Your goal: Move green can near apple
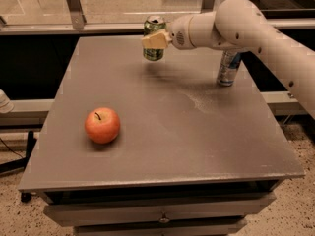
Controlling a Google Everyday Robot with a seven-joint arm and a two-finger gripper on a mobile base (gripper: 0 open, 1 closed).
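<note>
The pincer (155,40) hid the middle of the green can (154,54), and its base was clear of the surface (162,132). A silver-and-blue can (227,69) stood partly behind the arm (236,21). The apple (102,125) sat well apart, toward the near left corner. The arm reached in from the right, pincer clamped on the green can near the far edge

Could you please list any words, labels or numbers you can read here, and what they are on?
The green can, held in the claw near the far edge of the table: dark markings, too blurred to read.
The silver-and-blue can: print too blurred to read.
Nothing else bears text.
</note>
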